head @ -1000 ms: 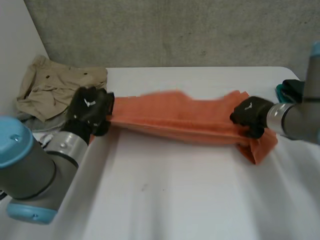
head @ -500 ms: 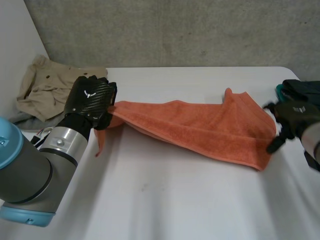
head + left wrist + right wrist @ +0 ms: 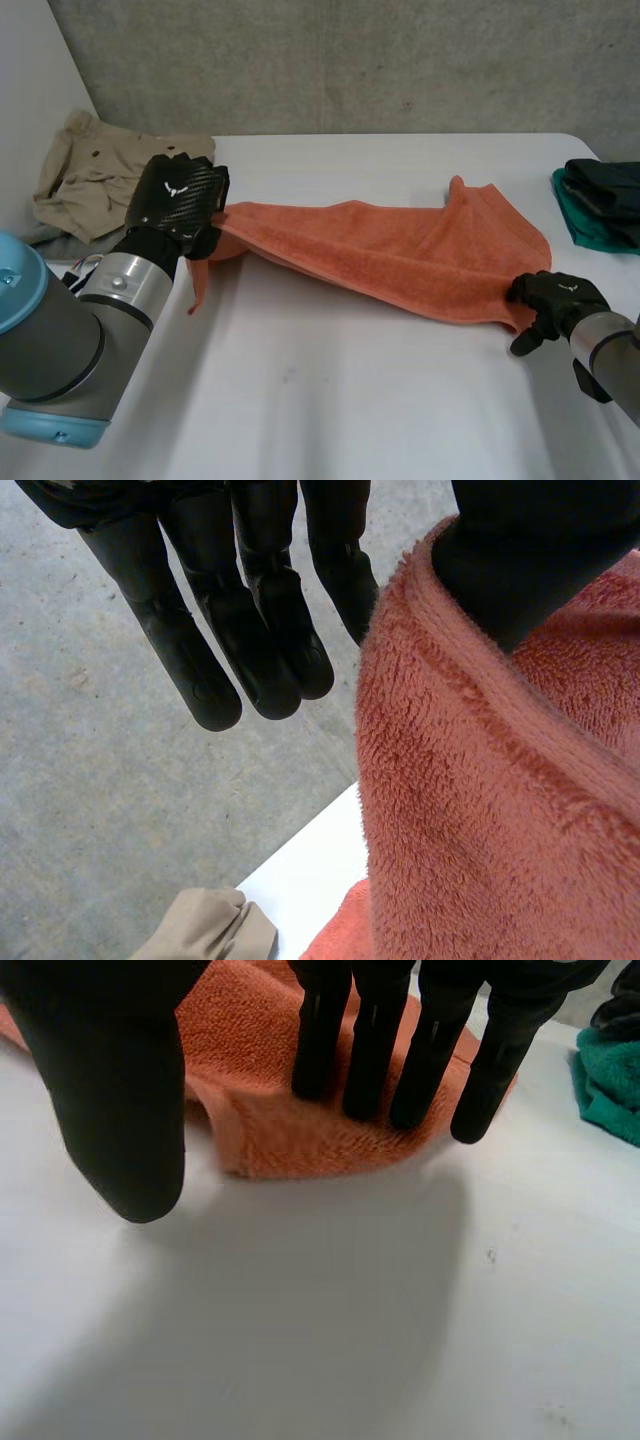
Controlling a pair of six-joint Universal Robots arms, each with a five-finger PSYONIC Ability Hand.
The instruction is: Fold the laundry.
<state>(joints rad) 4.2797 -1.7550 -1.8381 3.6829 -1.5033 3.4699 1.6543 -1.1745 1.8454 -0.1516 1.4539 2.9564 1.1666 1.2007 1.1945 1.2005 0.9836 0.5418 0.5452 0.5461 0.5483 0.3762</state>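
The left hand (image 3: 180,200) pinches one end of the orange towel (image 3: 400,255) between its thumb and nearest finger, with the other fingers straight and free. That end is lifted off the bench (image 3: 330,400), and a short flap droops below the hand. From there the towel stretches toward the right hand (image 3: 552,297), which is spread open. Its straight fingers (image 3: 375,1050) rest tips-down on the towel's near corner, thumb apart over bare bench.

The long axis runs hand to hand, slanting nearer the robot at the right hand's end. A corner beyond that hand is rucked into a peak.

This looks like the spreading-out step before a first fold. Next, the right hand probably needs to close on its corner so the towel can be pulled flat.

A beige garment (image 3: 100,170) lies beyond the left hand, and folded green and dark clothes (image 3: 600,205) lie beyond the right.
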